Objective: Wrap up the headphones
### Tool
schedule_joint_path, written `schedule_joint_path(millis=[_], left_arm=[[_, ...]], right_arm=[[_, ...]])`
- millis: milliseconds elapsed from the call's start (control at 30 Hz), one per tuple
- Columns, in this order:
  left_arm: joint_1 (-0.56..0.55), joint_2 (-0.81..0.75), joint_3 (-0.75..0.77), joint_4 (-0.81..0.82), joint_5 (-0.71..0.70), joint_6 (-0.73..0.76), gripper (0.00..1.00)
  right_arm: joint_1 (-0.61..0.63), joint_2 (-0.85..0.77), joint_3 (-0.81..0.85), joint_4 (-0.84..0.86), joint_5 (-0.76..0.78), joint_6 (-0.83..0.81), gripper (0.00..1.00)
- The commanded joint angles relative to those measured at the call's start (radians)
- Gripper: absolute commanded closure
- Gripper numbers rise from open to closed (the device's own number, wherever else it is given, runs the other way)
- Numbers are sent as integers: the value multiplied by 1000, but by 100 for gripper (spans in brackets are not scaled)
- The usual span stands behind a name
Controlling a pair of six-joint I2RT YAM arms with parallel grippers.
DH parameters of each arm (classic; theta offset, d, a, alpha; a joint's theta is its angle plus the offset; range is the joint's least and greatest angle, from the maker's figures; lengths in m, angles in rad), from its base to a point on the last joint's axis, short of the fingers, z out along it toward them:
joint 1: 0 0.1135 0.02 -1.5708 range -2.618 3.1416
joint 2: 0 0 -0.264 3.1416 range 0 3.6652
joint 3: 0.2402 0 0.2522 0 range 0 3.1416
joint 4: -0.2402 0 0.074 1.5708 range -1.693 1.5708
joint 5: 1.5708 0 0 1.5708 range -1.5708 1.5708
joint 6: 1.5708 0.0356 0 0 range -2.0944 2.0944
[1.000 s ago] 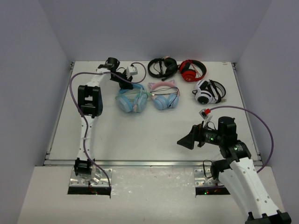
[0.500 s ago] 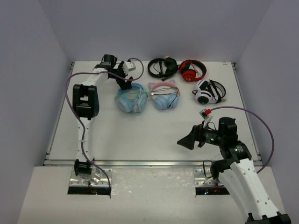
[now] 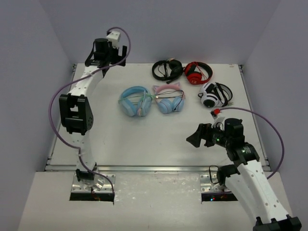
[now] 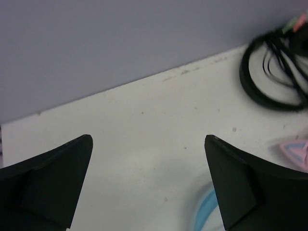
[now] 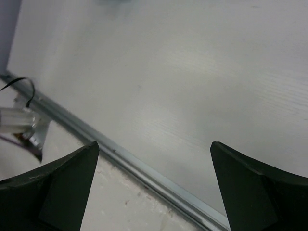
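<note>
The light blue headphones (image 3: pixel 134 101) lie flat at the back left of the table, cups toward me, with their thin cable gathered between the cups. My left gripper (image 3: pixel 113 58) hangs open high above the back edge, behind and to the left of them. In the left wrist view the gripper (image 4: pixel 148 139) holds nothing, and only a sliver of the blue headband (image 4: pixel 204 217) shows by the right finger (image 4: pixel 255 187). My right gripper (image 3: pixel 194 138) stands open and empty over the front right of the table. In its own view the right gripper (image 5: pixel 154 144) faces the table's front rail (image 5: pixel 144 175).
A pink-and-blue cat-ear pair (image 3: pixel 168 101) lies directly right of the blue headphones. Black headphones (image 3: pixel 167 70) and a red pair (image 3: pixel 198 72) sit along the back edge, and a white-and-black pair (image 3: pixel 214 94) lies at the right. Grey walls enclose the table.
My left gripper opened, let go of the blue headphones' headband, and rose back toward the rear wall. The right gripper tilted slightly.
</note>
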Motion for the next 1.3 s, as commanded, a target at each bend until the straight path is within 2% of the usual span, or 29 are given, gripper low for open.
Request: schedule_joint_path(millis=[0,33,67,133,167,200,267,433,467,533,567,600,633,700,800,1267], left_arm=[[8,-267,-188,-19,-474,-607,0],[10,-346,-276,-21,-461,-674,0],[8,-503,-464,-7,-461,-782,0],[-2,-660,-626,28,-461,-854,0],[-7,-807,-747,12,-502,-883,0],[-15,-866,-787,-13,-526,-883,0],[-19,-1020,-852,-56,-534,-836,0],[-21,-1195,-945,-238,-465,-663,0],[-21,-1237,-962,-267,-471,-589,0],[-22,-1288,-1068,-258,-537,-537,0],[-30,-1361,-1122,-195,-597,-538,0],[-33,-1405,-1168,-159,-556,-547,0],[-27,-1479,-1220,-102,-434,-534,0],[-10,-1517,-1211,-105,-448,-543,0],[-10,-1540,-1190,-165,-574,-579,0],[-55,-1670,-1223,-163,-636,-592,0]], right_arm=[[3,-7,114,-15,435,20,1],[3,-7,135,-12,515,8,1],[3,-7,143,11,531,-28,1],[2,2,190,-12,597,-44,1],[3,16,210,-32,626,-47,1],[3,22,233,-55,646,-42,1],[3,20,269,-93,685,-41,1],[3,-52,295,-130,709,-84,1],[3,-59,304,-141,716,-96,1],[3,-81,325,-158,714,-107,1],[3,-90,315,-156,709,-107,1],[3,-105,304,-146,703,-110,1],[3,-113,293,-129,697,-116,1],[3,-124,270,-122,697,-121,1],[3,-124,255,-121,711,-134,1],[18,-104,250,-138,680,-139,1]])
